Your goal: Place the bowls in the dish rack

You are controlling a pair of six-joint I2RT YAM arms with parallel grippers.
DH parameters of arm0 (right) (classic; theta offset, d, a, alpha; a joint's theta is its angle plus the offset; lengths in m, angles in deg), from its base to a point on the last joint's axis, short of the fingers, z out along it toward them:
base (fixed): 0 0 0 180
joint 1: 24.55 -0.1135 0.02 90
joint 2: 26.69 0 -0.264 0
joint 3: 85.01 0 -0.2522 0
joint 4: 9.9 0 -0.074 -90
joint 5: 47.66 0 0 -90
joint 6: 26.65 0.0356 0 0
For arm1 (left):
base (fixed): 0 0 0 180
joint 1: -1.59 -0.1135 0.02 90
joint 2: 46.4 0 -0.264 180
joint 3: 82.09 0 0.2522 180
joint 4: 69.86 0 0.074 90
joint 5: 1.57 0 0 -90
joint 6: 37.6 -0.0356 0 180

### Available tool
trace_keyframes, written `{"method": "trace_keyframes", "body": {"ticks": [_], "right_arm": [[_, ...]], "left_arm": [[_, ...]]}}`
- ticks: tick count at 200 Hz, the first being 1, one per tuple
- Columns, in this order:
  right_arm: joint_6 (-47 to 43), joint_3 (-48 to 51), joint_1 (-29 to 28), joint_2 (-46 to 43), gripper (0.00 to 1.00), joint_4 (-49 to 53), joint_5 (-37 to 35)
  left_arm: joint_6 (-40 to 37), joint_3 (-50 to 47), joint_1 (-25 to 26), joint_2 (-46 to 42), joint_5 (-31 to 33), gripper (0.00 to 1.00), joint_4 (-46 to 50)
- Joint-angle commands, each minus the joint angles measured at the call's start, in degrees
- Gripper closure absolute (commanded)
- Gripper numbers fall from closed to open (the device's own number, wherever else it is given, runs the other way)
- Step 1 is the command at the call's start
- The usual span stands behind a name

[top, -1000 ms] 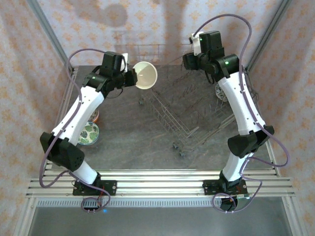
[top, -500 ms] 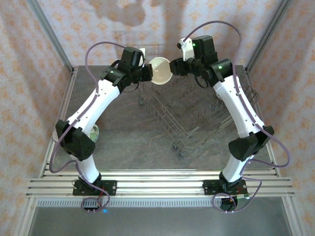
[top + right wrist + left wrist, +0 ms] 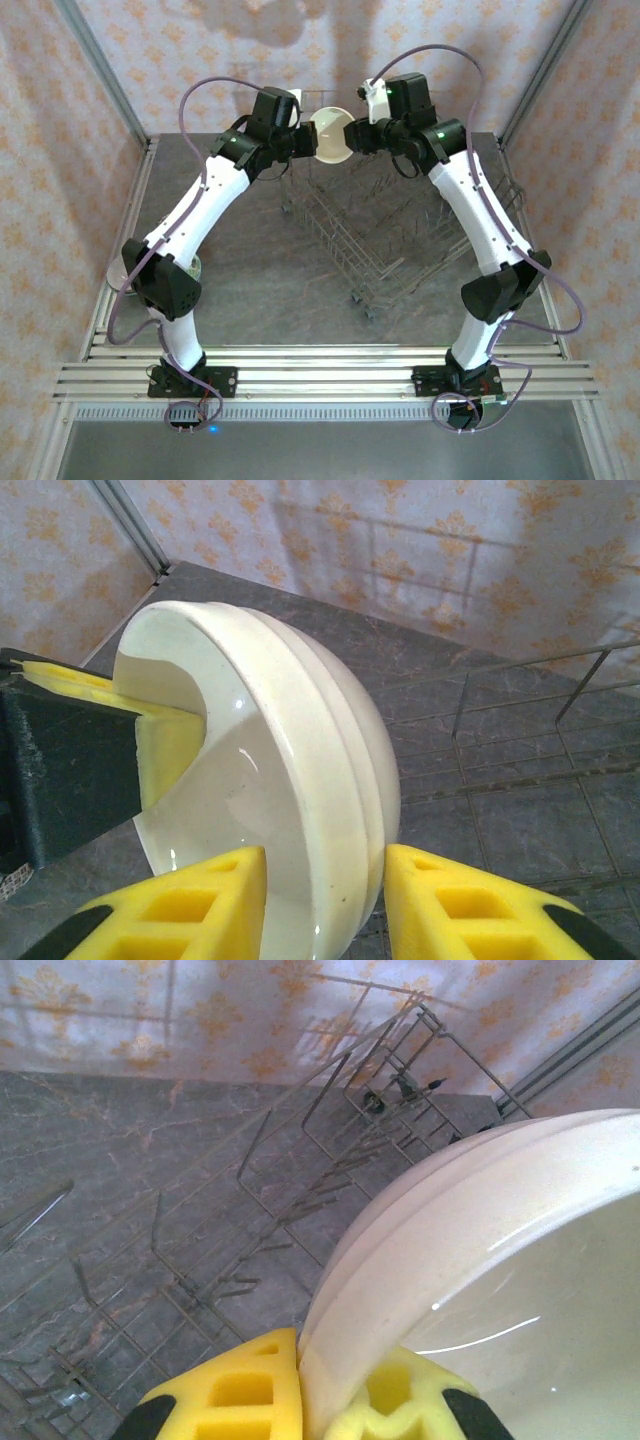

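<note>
One white bowl [image 3: 328, 136], one dish rack [image 3: 392, 232]

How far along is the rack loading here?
Done: one patterned bowl sits in the rack, now mostly hidden by my right arm. In hand: a white bowl, left jaws shut on its rim, right jaws straddling it above the rack's far end, a handover perhaps. Left: racking it, plus the green bowl on the table.

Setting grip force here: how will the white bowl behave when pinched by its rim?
The white bowl looks thick-walled, so probably stiff but chippable. Its glossy glaze may slip between foam fingers. Being round, it could roll if released.
</note>
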State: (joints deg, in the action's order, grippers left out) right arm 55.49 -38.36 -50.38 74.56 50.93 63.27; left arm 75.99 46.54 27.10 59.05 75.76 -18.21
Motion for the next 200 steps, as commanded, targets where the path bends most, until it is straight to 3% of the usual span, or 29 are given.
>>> {"method": "trace_keyframes", "body": {"ticks": [1, 66, 92, 120, 200], "right_arm": [[1.2, -0.3, -0.5, 0.8, 0.67, -1.3, -0.7], [-0.1, -1.3, -2.8, 2.4, 0.78, -0.4, -8.3], [0.5, -3.5, -3.6, 3.7, 0.88, 1.2, -14.2], [1.9, -3.1, -4.0, 3.8, 0.9, 0.3, -17.7], [6.9, -1.5, -4.3, 3.8, 1.0, -4.1, -27.9]], "left_arm": [[0.8, 3.7, 0.5, 0.2, 0.3, 1.0, -0.5], [1.9, 5.4, 1.2, 1.4, 0.6, 1.0, 1.0], [1.8, 6.4, 1.8, 2.0, 1.0, 1.0, 1.9], [2.0, 6.7, 2.0, 2.3, 0.8, 1.0, 2.5], [0.6, 6.3, 3.5, 2.3, -0.9, 0.72, 2.9]]}}
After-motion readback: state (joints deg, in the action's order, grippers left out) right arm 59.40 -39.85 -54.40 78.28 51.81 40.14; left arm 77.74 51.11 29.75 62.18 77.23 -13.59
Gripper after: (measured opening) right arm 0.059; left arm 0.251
